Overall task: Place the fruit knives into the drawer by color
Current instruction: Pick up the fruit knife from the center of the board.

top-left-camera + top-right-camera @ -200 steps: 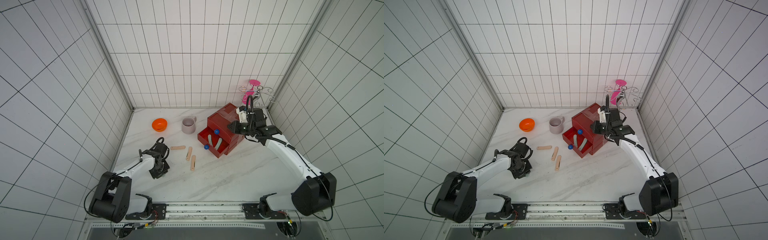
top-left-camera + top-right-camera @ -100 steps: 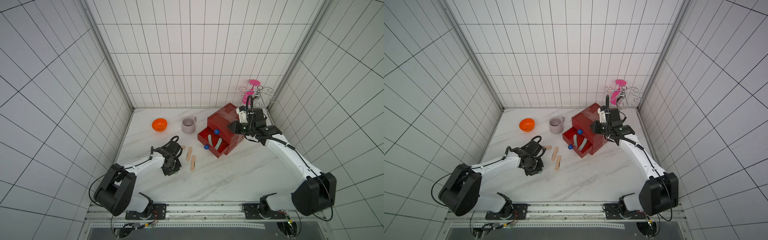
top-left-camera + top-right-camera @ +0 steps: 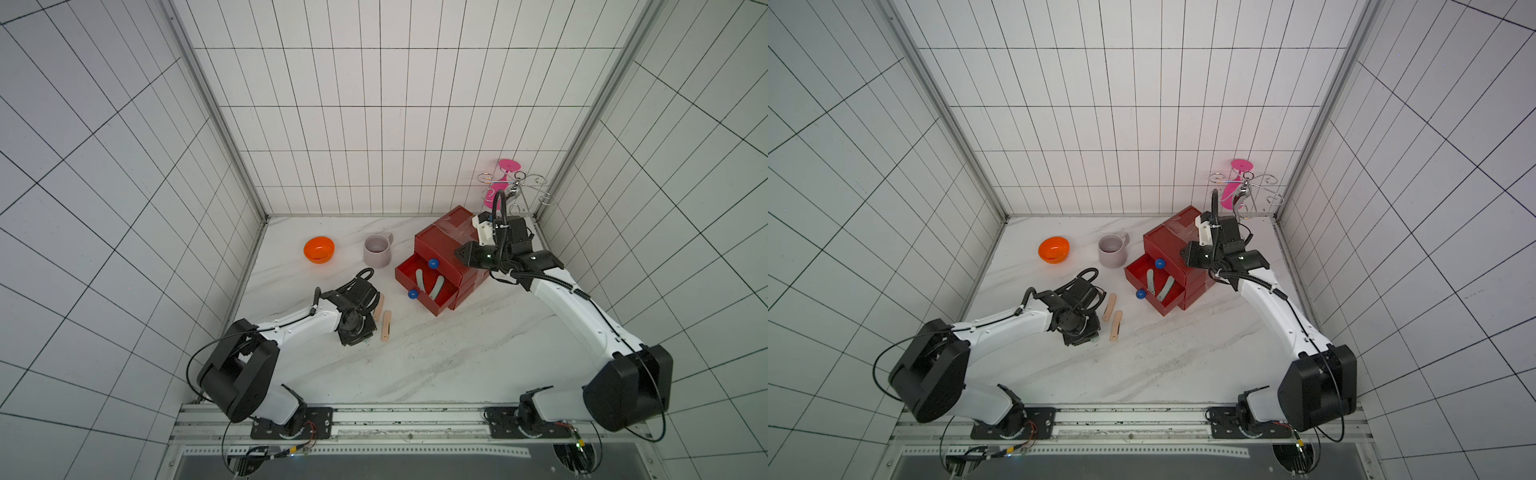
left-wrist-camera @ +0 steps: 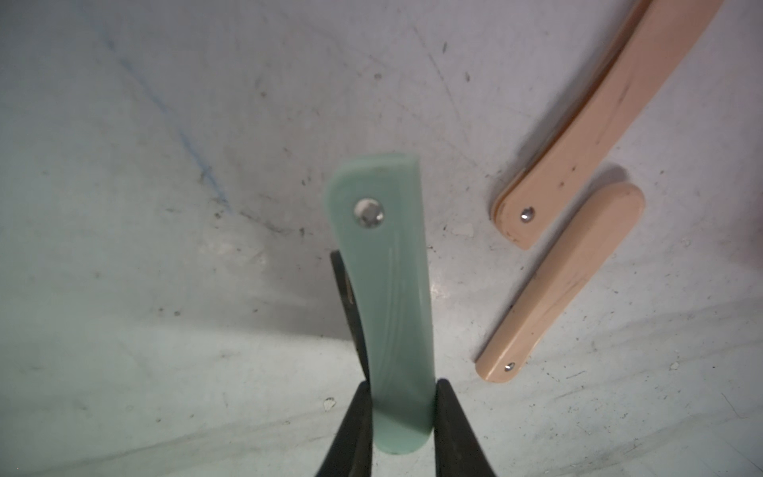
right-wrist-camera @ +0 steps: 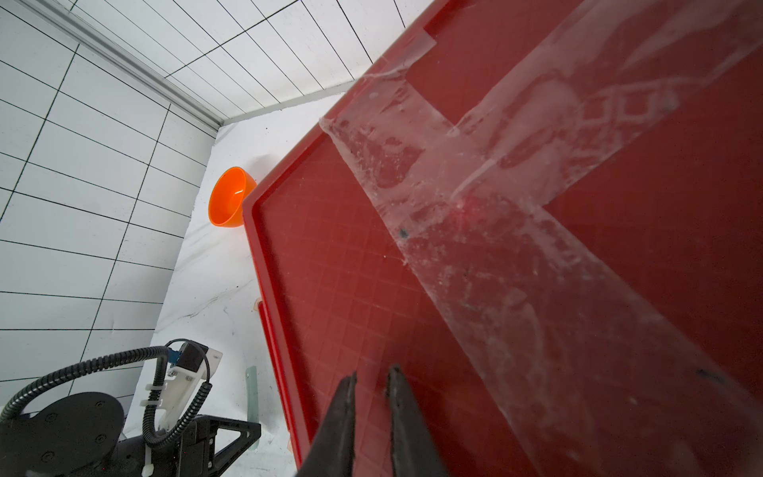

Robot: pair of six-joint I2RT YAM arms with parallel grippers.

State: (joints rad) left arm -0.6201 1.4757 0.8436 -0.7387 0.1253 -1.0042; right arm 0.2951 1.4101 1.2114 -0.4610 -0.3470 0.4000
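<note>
1. Your left gripper (image 4: 402,396) sits at the near left of the marble tabletop (image 3: 436,365). Its jaws are closed on one end of a pale mint fruit knife (image 4: 384,289), and the black fingertips (image 4: 355,429) pinch it from both sides. A metal rivet shows near the knife's free end. You cannot tell whether that end touches the tabletop.
2. Just right of that gripper, two peach-pink fruit knives (image 4: 598,124) (image 4: 561,281) lie flat side by side, close together but apart. Both top views show them between the left arm and the drawer.
3. The drawer (image 3: 440,245), a red chest, stands at the far right. One of its drawers is pulled out toward the near left, and two olive-grey fruit knives (image 3: 420,280) (image 3: 436,286) lie inside it. Two blue knobs (image 3: 433,262) (image 3: 412,294) are in sight.
4. Your right gripper (image 5: 371,376) is over the chest's top. Its jaws stand only a narrow slit apart, with nothing between them. Wrinkled clear tape (image 5: 475,186) crosses that top.
5. An orange bowl (image 3: 318,249) and a pale mauve mug (image 3: 377,251) stand left of the chest. A pink glass (image 3: 505,183) hangs on a wire rack in the far right corner.
</note>
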